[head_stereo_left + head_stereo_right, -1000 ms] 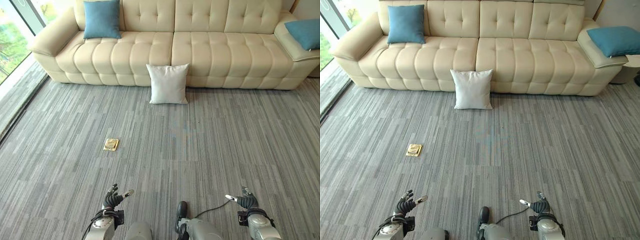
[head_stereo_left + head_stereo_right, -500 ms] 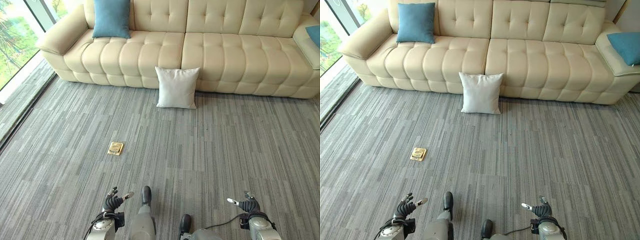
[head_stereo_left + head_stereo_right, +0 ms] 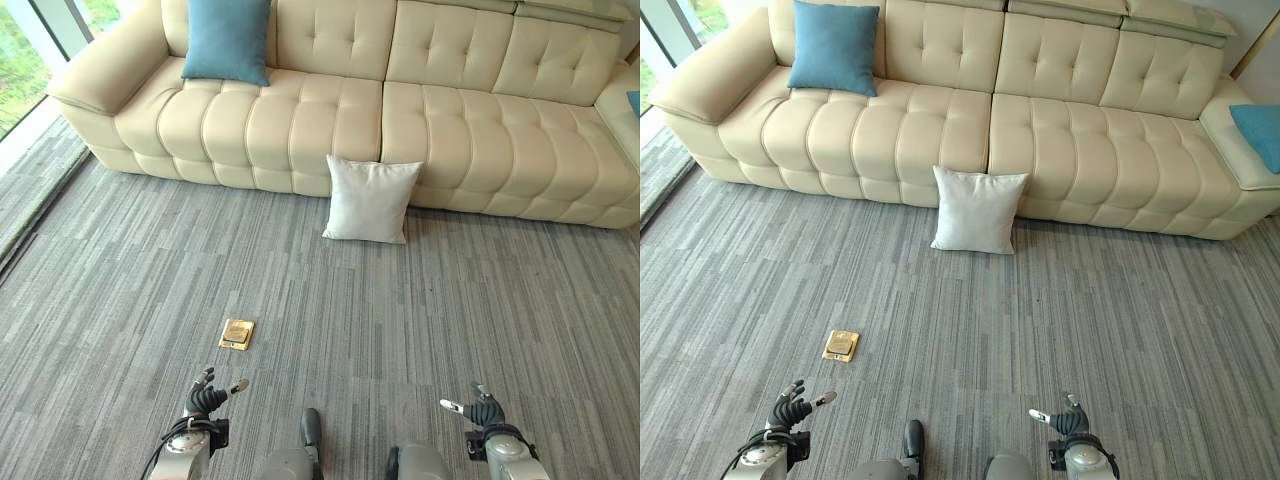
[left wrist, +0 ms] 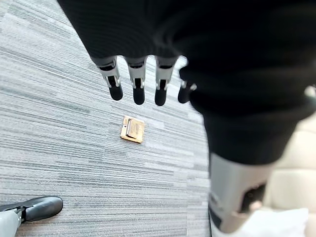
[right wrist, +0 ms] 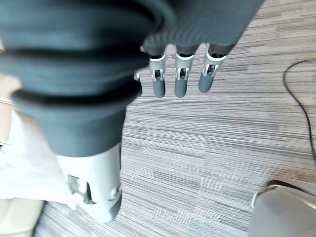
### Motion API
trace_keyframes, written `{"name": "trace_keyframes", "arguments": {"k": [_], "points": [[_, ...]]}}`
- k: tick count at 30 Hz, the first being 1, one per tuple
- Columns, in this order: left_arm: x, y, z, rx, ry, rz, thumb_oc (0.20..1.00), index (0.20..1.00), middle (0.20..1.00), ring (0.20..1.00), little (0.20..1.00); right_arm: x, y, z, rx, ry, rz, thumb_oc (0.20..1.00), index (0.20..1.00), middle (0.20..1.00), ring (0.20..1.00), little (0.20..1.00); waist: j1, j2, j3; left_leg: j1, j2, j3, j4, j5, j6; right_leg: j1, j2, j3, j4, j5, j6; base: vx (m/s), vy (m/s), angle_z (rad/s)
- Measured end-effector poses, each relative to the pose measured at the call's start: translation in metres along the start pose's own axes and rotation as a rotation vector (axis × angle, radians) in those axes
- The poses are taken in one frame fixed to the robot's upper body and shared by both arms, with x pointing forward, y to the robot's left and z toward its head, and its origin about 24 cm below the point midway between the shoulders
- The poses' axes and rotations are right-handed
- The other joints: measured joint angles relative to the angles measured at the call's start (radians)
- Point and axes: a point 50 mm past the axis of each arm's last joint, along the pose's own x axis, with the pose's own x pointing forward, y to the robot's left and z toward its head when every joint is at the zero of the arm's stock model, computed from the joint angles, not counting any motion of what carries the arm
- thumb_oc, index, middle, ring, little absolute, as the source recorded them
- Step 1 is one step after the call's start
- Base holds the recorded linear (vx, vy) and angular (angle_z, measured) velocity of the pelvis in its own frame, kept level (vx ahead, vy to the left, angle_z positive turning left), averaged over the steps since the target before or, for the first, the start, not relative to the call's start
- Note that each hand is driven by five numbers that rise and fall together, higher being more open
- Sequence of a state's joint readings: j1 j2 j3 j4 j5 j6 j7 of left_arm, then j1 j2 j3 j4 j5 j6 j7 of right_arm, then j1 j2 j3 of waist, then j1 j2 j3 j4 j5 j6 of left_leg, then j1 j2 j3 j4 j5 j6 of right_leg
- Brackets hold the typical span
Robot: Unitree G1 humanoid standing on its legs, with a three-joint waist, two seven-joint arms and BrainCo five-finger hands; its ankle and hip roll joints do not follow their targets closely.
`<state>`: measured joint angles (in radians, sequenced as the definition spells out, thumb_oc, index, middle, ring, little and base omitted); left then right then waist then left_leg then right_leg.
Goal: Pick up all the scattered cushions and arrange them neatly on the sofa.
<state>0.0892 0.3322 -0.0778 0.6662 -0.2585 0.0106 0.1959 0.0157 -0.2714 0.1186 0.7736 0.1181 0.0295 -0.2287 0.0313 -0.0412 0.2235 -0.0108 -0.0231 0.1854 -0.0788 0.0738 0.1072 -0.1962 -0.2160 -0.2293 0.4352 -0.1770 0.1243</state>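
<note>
Ahead of both hands, well apart from them across the carpet (image 3: pixel 420 300), the white cushion (image 3: pixel 369 198) stood on its lower edge on the floor, leaning back against the front of the cream sofa (image 3: pixel 300 120) near the seam between two seat sections. I judged this the one relation the coming move turned on: the cushion lay straight forward and slightly toward my right side, its face turned to me, its longer spread running parallel to the sofa front. My right hand (image 3: pixel 483 410) seemed marginally nearer than my left hand (image 3: pixel 208 396), though neither could reach it without walking closer. Both hands hung low with fingers (image 4: pixel 138 89) released and held nothing; the right wrist view showed the same relaxed row. One blue cushion (image 3: pixel 228 38) already rested upright against the sofa back at its left end, and a second blue cushion (image 3: pixel 1261 132) lay on the right armrest. Grey striped carpet covered the floor, with a small brass floor plate (image 3: pixel 237 333) just ahead of my left hand and a window (image 3: pixel 18 60) at the left edge.
</note>
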Motion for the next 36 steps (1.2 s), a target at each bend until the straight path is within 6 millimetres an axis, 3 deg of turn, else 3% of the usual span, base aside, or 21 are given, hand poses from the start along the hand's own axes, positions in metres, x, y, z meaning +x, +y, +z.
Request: {"name": "trace_keyframes", "arguments": {"k": [2, 4, 5, 9, 10, 12, 13, 14, 15, 16, 17, 18, 19, 23, 24, 26, 27, 29, 34, 35, 36], "points": [[0.001, -0.004, 0.003, -0.010, -0.007, -0.008, 1.000, 1.000, 1.000, 1.000, 1.000, 0.001, 0.000, 0.004, 0.001, -0.010, 0.000, 1.000, 1.000, 1.000, 1.000, 1.000, -0.012, -0.004, 0.014, 0.018, 0.000, 0.000, -0.001, -0.042, -0.008, -0.040, 0.023, -0.037, -0.161, 0.051, 0.014, 0.30, -0.056, -0.17], [0.002, -0.007, 0.004, -0.015, -0.009, -0.013, 1.000, 1.000, 1.000, 1.000, 1.000, 0.001, 0.000, 0.008, 0.006, -0.027, 0.001, 1.000, 1.000, 1.000, 1.000, 1.000, -0.028, -0.007, 0.023, 0.030, 0.000, -0.003, -0.001, -0.054, -0.014, -0.074, 0.048, -0.038, -0.241, 0.113, 0.016, 0.28, -0.084, 0.03], [0.002, -0.009, 0.006, -0.021, -0.013, -0.019, 1.000, 1.000, 1.000, 1.000, 1.000, 0.001, 0.000, 0.007, 0.007, -0.023, -0.002, 1.000, 1.000, 1.000, 1.000, 1.000, -0.047, -0.016, 0.033, 0.047, -0.002, -0.009, -0.001, -0.065, -0.023, -0.084, 0.065, -0.043, -0.328, 0.172, 0.020, 0.33, -0.129, 0.19], [-0.001, -0.015, 0.000, -0.061, 0.005, -0.029, 1.000, 1.000, 1.000, 1.000, 1.000, -0.001, -0.002, -0.001, 0.010, 0.010, -0.015, 1.000, 1.000, 1.000, 1.000, 1.000, -0.056, -0.040, 0.034, 0.107, -0.012, -0.020, -0.001, -0.101, -0.052, -0.064, 0.071, -0.042, -0.393, 0.236, -0.001, 0.33, -0.141, 0.13], [-0.003, -0.022, -0.003, -0.113, 0.023, -0.043, 1.000, 1.000, 1.000, 1.000, 1.000, -0.002, -0.004, -0.006, 0.007, 0.025, -0.019, 1.000, 1.000, 1.000, 1.000, 1.000, -0.065, -0.037, 0.030, 0.147, -0.001, -0.037, 0.001, -0.126, -0.074, -0.028, 0.079, -0.049, -0.397, 0.293, -0.030, 0.36, -0.171, 0.21], [-0.008, -0.031, -0.009, -0.172, 0.040, -0.069, 1.000, 1.000, 1.000, 1.000, 1.000, -0.004, -0.005, -0.010, 0.007, 0.035, -0.022, 1.000, 1.000, 1.000, 1.000, 1.000, -0.079, -0.007, 0.007, 0.160, 0.049, -0.049, 0.015, -0.152, -0.108, -0.006, 0.127, -0.050, -0.396, 0.330, -0.068, 0.36, -0.209, 0.29], [-0.010, -0.034, -0.011, -0.207, 0.052, -0.074, 1.000, 1.000, 1.000, 1.000, 1.000, -0.002, -0.005, -0.007, 0.018, 0.034, -0.023, 1.000, 1.000, 1.000, 1.000, 1.000, -0.077, 0.012, 0.007, 0.158, 0.080, -0.059, 0.063, -0.170, -0.134, 0.021, 0.163, -0.050, -0.407, 0.313, -0.093, 0.23, -0.154, 0.18], [-0.009, -0.035, -0.011, -0.222, 0.057, -0.075, 1.000, 1.000, 1.000, 1.000, 1.000, -0.001, -0.004, -0.005, 0.025, 0.029, -0.019, 1.000, 1.000, 1.000, 1.000, 1.000, -0.076, 0.009, 0.008, 0.138, 0.092, -0.064, 0.132, -0.179, -0.146, 0.044, 0.177, -0.047, -0.425, 0.304, -0.108, 0.20, -0.147, 0.03], [-0.009, -0.035, -0.011, -0.240, 0.058, -0.076, 1.000, 1.000, 1.000, 1.000, 1.000, -0.002, -0.003, -0.004, 0.029, 0.021, -0.017, 1.000, 1.000, 1.000, 1.000, 1.000, -0.072, -0.014, 0.004, 0.104, 0.092, -0.064, 0.222, -0.192, -0.151, 0.069, 0.172, -0.043, -0.436, 0.358, -0.145, 0.13, -0.091, 0.01], [-0.009, -0.037, -0.011, -0.248, 0.060, -0.080, 1.000, 1.000, 1.000, 1.000, 1.000, 0.000, -0.007, 0.002, 0.036, 0.004, -0.026, 1.000, 1.000, 1.000, 1.000, 1.000, -0.067, -0.006, 0.003, 0.081, 0.099, -0.071, 0.308, -0.194, -0.171, 0.088, 0.184, -0.036, -0.441, 0.323, -0.182, 0.27, -0.125, -0.15], [-0.009, -0.040, -0.009, -0.258, 0.057, -0.085, 1.000, 1.000, 1.000, 1.000, 1.000, 0.003, -0.011, 0.008, 0.038, -0.014, -0.035, 1.000, 1.000, 1.000, 1.000, 1.000, -0.061, -0.011, 0.005, 0.020, 0.109, -0.081, 0.419, -0.217, -0.189, 0.109, 0.189, -0.023, -0.450, 0.319, -0.187, 0.21, -0.033, -0.08], [-0.009, -0.040, -0.008, -0.268, 0.053, -0.089, 1.000, 1.000, 1.000, 1.000, 1.000, 0.003, -0.012, 0.011, 0.041, -0.021, -0.037, 1.000, 1.000, 1.000, 1.000, 1.000, -0.055, -0.009, 0.007, -0.012, 0.102, -0.097, 0.452, -0.225, -0.195, 0.125, 0.194, -0.008, -0.471, 0.299, -0.213, 0.31, -0.027, -0.17], [-0.008, -0.042, -0.005, -0.291, 0.051, -0.094, 1.000, 1.000, 1.000, 1.000, 1.000, 0.004, -0.015, 0.012, 0.035, -0.028, -0.041, 1.000, 1.000, 1.000, 1.000, 1.000, -0.051, -0.015, 0.008, -0.044, 0.094, -0.099, 0.435, -0.225, -0.196, 0.143, 0.196, -0.008, -0.489, 0.308, -0.202, 0.26, 0.017, -0.05], [-0.010, -0.041, -0.010, -0.293, 0.066, -0.089, 1.000, 1.000, 1.000, 1.000, 1.000, 0.005, -0.016, 0.015, 0.031, -0.034, -0.045, 1.000, 1.000, 1.000, 1.000, 1.000, -0.046, -0.008, 0.014, -0.088, 0.092, -0.097, 0.279, -0.181, -0.191, 0.197, 0.219, -0.006, -0.523, 0.291, -0.205, 0.24, 0.057, -0.11], [-0.011, -0.042, -0.010, -0.293, 0.069, -0.090, 1.000, 1.000, 1.000, 1.000, 1.000, 0.004, -0.015, 0.012, 0.025, -0.024, -0.040, 1.000, 1.000, 1.000, 1.000, 1.000, -0.036, -0.007, 0.018, -0.098, 0.095, -0.108, 0.162, -0.105, -0.197, 0.214, 0.234, -0.001, -0.517, 0.288, -0.201, 0.27, 0.103, -0.22], [-0.011, -0.042, -0.013, -0.292, 0.079, -0.088, 1.000, 1.000, 1.000, 1.000, 1.000, 0.005, -0.015, 0.013, 0.024, -0.025, -0.041, 1.000, 1.000, 1.000, 1.000, 1.000, -0.022, 0.001, 0.019, -0.122, 0.100, -0.133, 0.100, -0.059, -0.215, 0.234, 0.247, 0.024, -0.519, 0.263, -0.196, 0.33, 0.142, -0.23], [-0.009, -0.042, -0.011, -0.291, 0.079, -0.086, 1.000, 1.000, 1.000, 1.000, 1.000, 0.005, -0.015, 0.011, 0.021, -0.012, -0.043, 1.000, 1.000, 1.000, 1.000, 1.000, -0.013, 0.004, 0.022, -0.136, 0.108, -0.135, -0.003, -0.009, -0.222, 0.248, 0.256, 0.029, -0.524, 0.245, -0.187, 0.20, 0.093, -0.19], [-0.009, -0.042, -0.011, -0.290, 0.078, -0.083, 1.000, 1.000, 1.000, 1.000, 1.000, 0.005, -0.017, 0.008, 0.017, -0.001, -0.048, 1.000, 1.000, 1.000, 1.000, 1.000, 0.001, 0.014, 0.028, -0.172, 0.118, -0.142, -0.008, 0.025, -0.226, 0.272, 0.267, 0.035, -0.524, 0.236, -0.192, 0.31, 0.201, -0.26], [-0.012, -0.038, -0.020, -0.287, 0.106, -0.066, 1.000, 1.000, 1.000, 1.000, 1.000, 0.002, -0.019, -0.003, -0.002, 0.027, -0.049, 1.000, 1.000, 1.000, 1.000, 1.000, 0.007, 0.053, 0.006, -0.176, 0.119, -0.122, 0.052, 0.056, -0.192, 0.344, 0.273, 0.071, -0.516, 0.171, -0.164, 0.31, 0.240, -0.25], [-0.012, -0.038, -0.023, -0.284, 0.118, -0.064, 1.000, 1.000, 1.000, 1.000, 1.000, 0.002, -0.019, -0.003, -0.006, 0.027, -0.051, 1.000, 1.000, 1.000, 1.000, 1.000, 0.007, 0.061, 0.000, -0.168, 0.117, -0.123, 0.051, 0.076, -0.168, 0.345, 0.271, 0.071, -0.502, 0.160, -0.153, 0.24, 0.207, -0.18], [-0.011, -0.037, -0.022, -0.281, 0.117, -0.062, 1.000, 1.000, 1.000, 1.000, 1.000, 0.001, -0.017, -0.006, -0.008, 0.034, -0.045, 1.000, 1.000, 1.000, 1.000, 1.000, 0.003, 0.052, 0.004, -0.148, 0.099, -0.113, 0.058, 0.111, -0.111, 0.340, 0.248, 0.082, -0.445, 0.117, -0.129, 0.32, 0.297, -0.13]]}}
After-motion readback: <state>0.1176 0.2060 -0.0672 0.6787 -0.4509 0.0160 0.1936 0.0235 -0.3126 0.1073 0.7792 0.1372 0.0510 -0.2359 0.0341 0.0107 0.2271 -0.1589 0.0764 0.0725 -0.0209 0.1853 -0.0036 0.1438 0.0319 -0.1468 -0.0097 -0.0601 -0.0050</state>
